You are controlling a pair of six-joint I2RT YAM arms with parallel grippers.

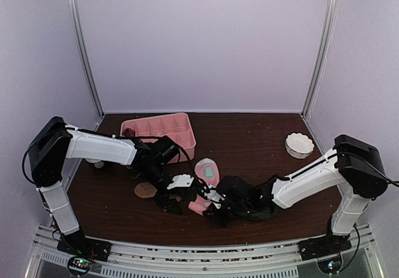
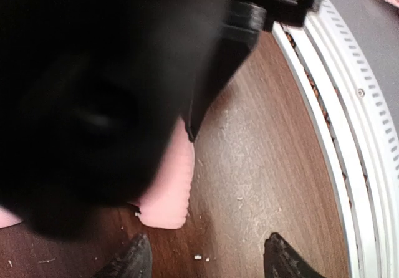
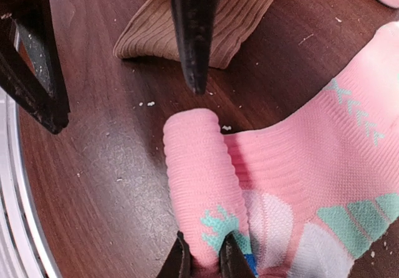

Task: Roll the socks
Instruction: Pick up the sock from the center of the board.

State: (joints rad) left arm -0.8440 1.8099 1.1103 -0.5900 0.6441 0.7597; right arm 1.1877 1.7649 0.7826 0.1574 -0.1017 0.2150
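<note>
Item: pink sock (image 3: 299,166), part-rolled on desk (image 3: 93,166) just beside tan sock (image 3: 243,16); right gripper (image 3: 204,262) pinches roll's end, left gripper (image 2: 206,262) spread, holding nothing; risk: roll may unwind, being held at one end only.

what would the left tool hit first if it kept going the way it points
Likely the pink sock, its rolled end just ahead of one finger of the left tool; depth is unclear.

The left arm (image 1: 100,147) and right arm (image 1: 308,179) wear white shells between chunky black joints, with thin black cables (image 1: 25,161) looping beside the shoulders. The fingers (image 2: 134,262) are black, tapering to points.
</note>
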